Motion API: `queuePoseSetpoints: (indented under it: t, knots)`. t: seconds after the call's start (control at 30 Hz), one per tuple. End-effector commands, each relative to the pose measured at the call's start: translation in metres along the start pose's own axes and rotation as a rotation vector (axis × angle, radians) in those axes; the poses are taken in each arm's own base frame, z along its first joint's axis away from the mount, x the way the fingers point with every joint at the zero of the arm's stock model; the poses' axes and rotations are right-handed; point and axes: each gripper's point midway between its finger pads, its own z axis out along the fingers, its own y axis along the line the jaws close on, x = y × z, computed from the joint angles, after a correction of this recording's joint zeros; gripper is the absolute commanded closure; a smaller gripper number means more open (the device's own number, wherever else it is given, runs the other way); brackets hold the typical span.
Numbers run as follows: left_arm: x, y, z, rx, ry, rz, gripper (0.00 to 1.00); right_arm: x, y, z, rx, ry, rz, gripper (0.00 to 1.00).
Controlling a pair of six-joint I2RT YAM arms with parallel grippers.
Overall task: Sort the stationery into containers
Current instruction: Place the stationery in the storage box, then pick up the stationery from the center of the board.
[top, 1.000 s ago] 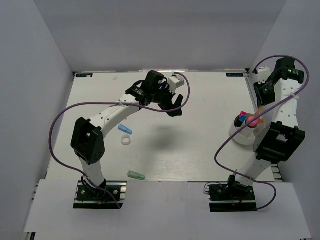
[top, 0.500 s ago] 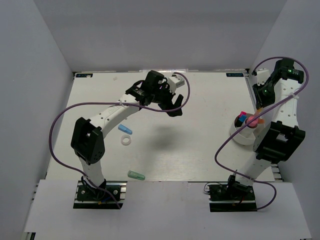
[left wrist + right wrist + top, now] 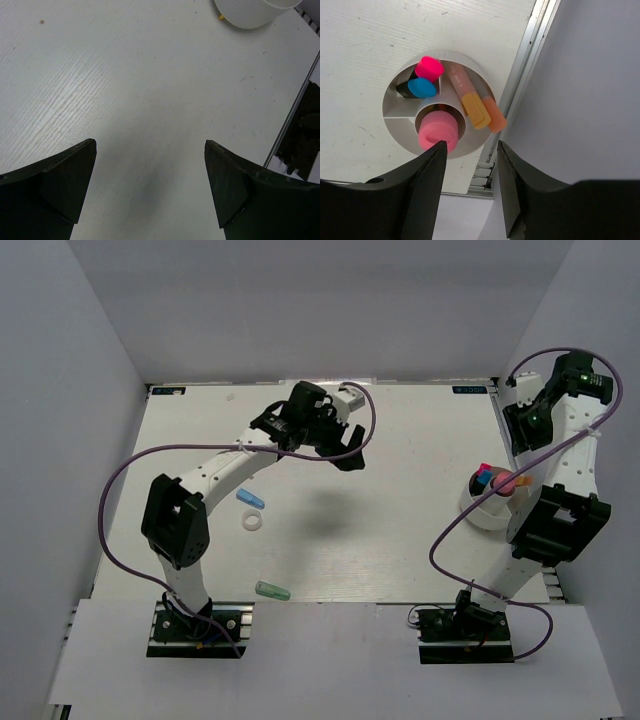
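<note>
Top view: white cup (image 3: pixel 478 510) half hidden behind right arm (image 3: pixel 555 520); markers (image 3: pixel 487 477) inside too small to count.
Left wrist view: cup cut off by top edge, only lower wall showing; tiny yellow speck (image 3: pixel 221 17) at its foot, too small to identify.
Right wrist view: black marker (image 3: pixel 402 89) mostly buried under blue cap (image 3: pixel 421 88); part of cup rim hidden behind right claw (image 3: pixel 471 146) fingers, themselves cut by bottom edge.
</note>
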Motion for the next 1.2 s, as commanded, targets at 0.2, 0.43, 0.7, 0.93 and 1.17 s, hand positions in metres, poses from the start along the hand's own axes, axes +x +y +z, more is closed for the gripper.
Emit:
queuePoseSetpoints:
  t: [0.2,0.43,0.7,0.93,1.17]
  knots:
    - [-0.019,0.032,-0.034,-0.099,-0.094,-0.121,0.02,-0.03,-0.005,-0.046,0.058,-0.118,-0.014,0.48]
    - [0.024,0.099,-0.084,-0.221,0.009,-0.107,0.08,-0.059,0.035,-0.041,-0.046,-0.173,-0.072,0.48]
    - [0.09,0.177,-0.14,-0.237,0.182,0.079,0.06,-0.116,0.13,-0.029,-0.357,-0.271,-0.113,0.43]
    - [0.148,0.197,-0.155,0.127,0.322,0.19,0.1,-0.12,0.186,-0.016,-0.475,-0.23,-0.21,0.43]
    - [0.169,0.2,-0.155,0.168,0.303,0.434,0.18,-0.114,0.201,-0.012,-0.474,-0.195,-0.248,0.43]
